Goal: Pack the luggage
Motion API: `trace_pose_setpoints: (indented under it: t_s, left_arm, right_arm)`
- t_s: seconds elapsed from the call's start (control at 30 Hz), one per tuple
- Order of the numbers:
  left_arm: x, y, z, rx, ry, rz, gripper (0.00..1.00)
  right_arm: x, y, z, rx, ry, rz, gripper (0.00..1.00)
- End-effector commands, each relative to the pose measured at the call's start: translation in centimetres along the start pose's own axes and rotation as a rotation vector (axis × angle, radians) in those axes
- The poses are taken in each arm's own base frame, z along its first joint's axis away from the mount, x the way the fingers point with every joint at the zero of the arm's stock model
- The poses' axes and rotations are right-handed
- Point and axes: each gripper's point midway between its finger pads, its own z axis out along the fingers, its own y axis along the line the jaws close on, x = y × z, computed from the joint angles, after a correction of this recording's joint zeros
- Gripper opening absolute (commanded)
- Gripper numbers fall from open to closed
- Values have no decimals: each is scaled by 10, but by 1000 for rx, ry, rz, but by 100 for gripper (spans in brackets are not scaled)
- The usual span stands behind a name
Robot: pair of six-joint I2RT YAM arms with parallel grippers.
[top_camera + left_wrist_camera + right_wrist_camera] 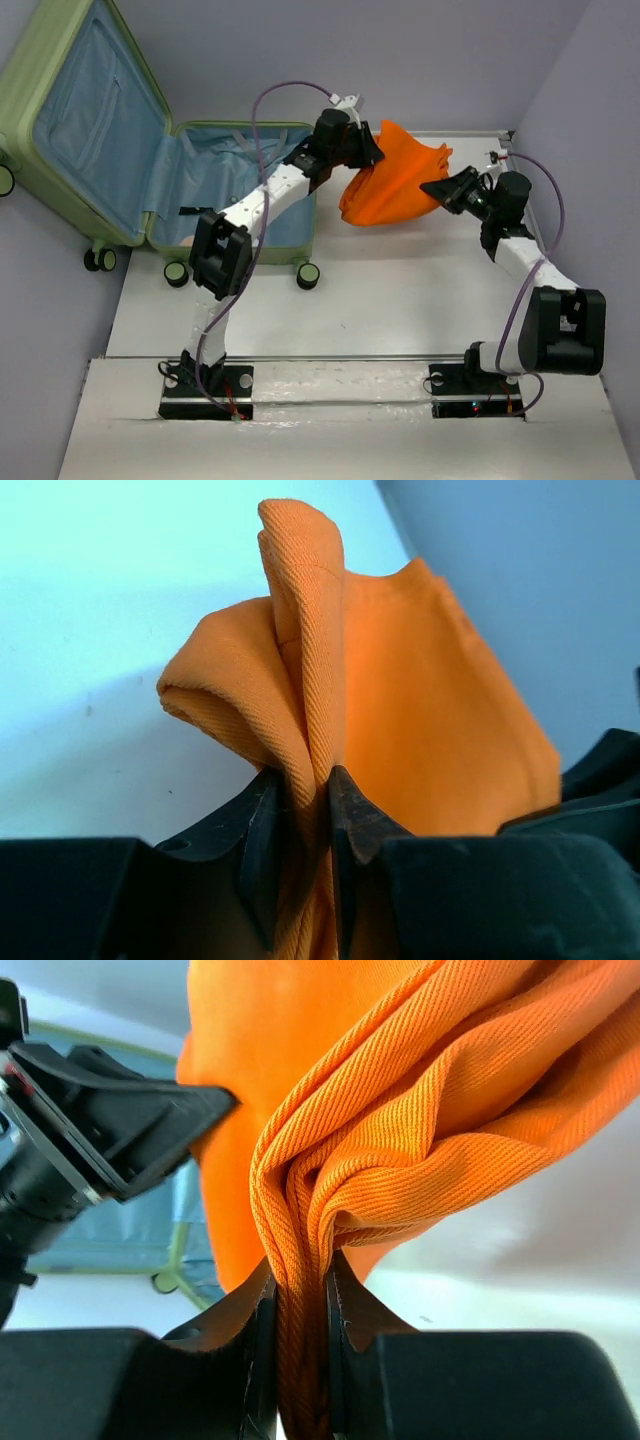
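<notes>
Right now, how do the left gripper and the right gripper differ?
The left gripper grips the cloth on its side nearer the luggage; the right gripper grips the opposite side. The left gripper sits farther from the bases than the right gripper. Both are shut on a bunched fold of the same orange cloth.

The light-green hard-shell luggage [95, 120] lies open at far left, its blue-lined lid tilted up and its base flat.
</notes>
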Motion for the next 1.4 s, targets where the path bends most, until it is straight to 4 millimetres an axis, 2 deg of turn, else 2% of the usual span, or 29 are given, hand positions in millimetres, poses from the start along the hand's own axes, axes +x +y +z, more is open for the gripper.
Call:
trace_pose_setpoints:
  t_s: [0.0, 0.07, 0.1, 0.13, 0.17, 0.2, 0.23, 0.3, 0.33, 0.37, 0.4, 0.43, 0.5, 0.53, 0.57, 0.63, 0.7, 0.73, 0.8, 0.83, 0.9, 0.93, 1.0, 1.03, 1.1, 1.13, 1.2, 1.3, 1.37]
  left_arm:
    - [-147, -41, -101, 133, -283, 2, 6]
    - [-172, -28, -134, 95, -324, 2, 6]
    - [-188, 1, -151, 36, -344, -5, 6]
    - [-198, 13, -165, 9, -362, -9, 6]
    - [-209, 19, -185, -8, -389, -5, 6]
    - [-219, 52, -203, -81, -410, -12, 6]
    - [-226, 61, -221, -105, -432, -9, 6]
    - [-230, 94, -240, -162, -437, -32, 6]
    - [-226, 126, -256, -190, -431, -85, 6]
    - [-221, 143, -263, -202, -425, -114, 6]
    - [-206, 176, -268, -265, -412, -159, 6]
    - [-207, 203, -289, -344, -441, -163, 31]
    - [-186, 253, -305, -516, -442, -206, 82]
    - [-176, 267, -314, -585, -421, -227, 99]
    - [-172, 280, -326, -654, -418, -214, 99]
    - [-175, 274, -348, -723, -464, -179, 99]
    - [-180, 255, -357, -703, -517, -151, 99]
    - [-189, 224, -366, -678, -563, -103, 99]
    - [-199, 191, -380, -663, -620, -48, 99]
    - [-204, 161, -398, -633, -672, -11, 99]
    - [-203, 137, -417, -633, -732, 19, 99]
    - [-198, 118, -441, -640, -785, 34, 99]
    - [-190, 118, -474, -742, -847, 38, 99]
    - [-174, 113, -497, -787, -873, 34, 99]
    - [-155, 122, -537, -948, -957, 0, 97]
    - [-132, 125, -557, -1010, -978, -8, 96]
    - [-106, 139, -593, -1194, -1046, -57, 94]
    - [-63, 168, -619, -1456, -1020, -77, 92]
    - [-61, 180, -626, -1588, -974, -33, 91]
  right_arm:
    - [-11, 94, 16, -192, 11, -92, 7]
    - [3, 122, 29, -235, 49, -108, 7]
    - [-2, 137, 40, -252, 35, -124, 7]
    - [2, 147, 47, -265, 46, -128, 7]
    - [20, 164, 56, -295, 86, -134, 7]
    - [21, 171, 73, -299, 88, -137, 7]
    - [29, 177, 83, -307, 108, -137, 7]
    - [50, 187, 104, -324, 154, -140, 7]
    - [74, 191, 126, -329, 200, -141, 7]
    - [88, 191, 138, -329, 227, -143, 7]
    - [114, 196, 148, -340, 283, -142, 9]
    - [135, 183, 173, -314, 331, -135, 25]
    - [176, 173, 195, -289, 425, -177, 56]
    - [191, 163, 204, -253, 476, -195, 72]
    - [208, 143, 217, -177, 548, -198, 99]
    - [224, 121, 219, -105, 616, -237, 100]
    - [217, 120, 221, -85, 592, -275, 100]
    - [212, 124, 218, -85, 580, -289, 100]
    - [200, 142, 211, -115, 550, -327, 100]
    - [196, 147, 208, -121, 542, -339, 100]
    - [187, 159, 203, -144, 522, -367, 100]
    - [181, 170, 198, -165, 509, -378, 100]
    - [176, 180, 192, -193, 500, -399, 100]
    - [172, 192, 184, -227, 495, -411, 100]
    - [173, 203, 174, -263, 491, -436, 100]
    - [172, 207, 162, -282, 491, -443, 100]
    - [170, 215, 148, -325, 481, -464, 100]
    - [169, 218, 122, -358, 463, -496, 100]
    - [173, 211, 111, -359, 473, -504, 100]
